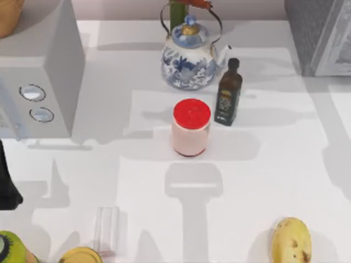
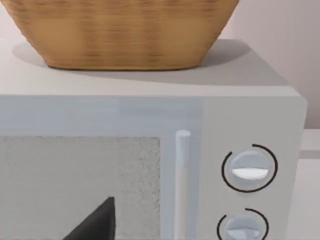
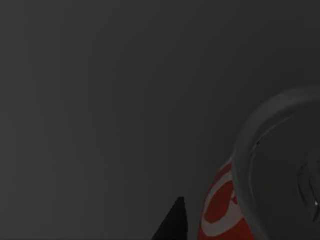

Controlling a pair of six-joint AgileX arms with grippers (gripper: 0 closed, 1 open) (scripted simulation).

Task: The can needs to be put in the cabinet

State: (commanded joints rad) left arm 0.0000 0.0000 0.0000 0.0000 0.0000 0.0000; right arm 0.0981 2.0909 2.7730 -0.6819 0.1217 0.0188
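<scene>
The right wrist view is dark. In it the can (image 3: 220,210), red with white lettering and a silver top, lies close to the camera against one dark fingertip (image 3: 172,222) of my right gripper (image 3: 212,230), which looks shut on the can. The second finger is hidden behind the can. The grey cabinet (image 1: 321,33) stands at the table's back right corner. My left arm (image 1: 6,189) rests at the table's left edge, facing the microwave (image 2: 150,150).
A pink jar with a red lid (image 1: 191,127) stands mid-table, with a dark oil bottle (image 1: 228,93) and a blue-white teapot (image 1: 189,55) behind it. The microwave (image 1: 38,71) is at the back left, with a wicker basket (image 2: 125,30) on top. A banana (image 1: 292,240) lies front right.
</scene>
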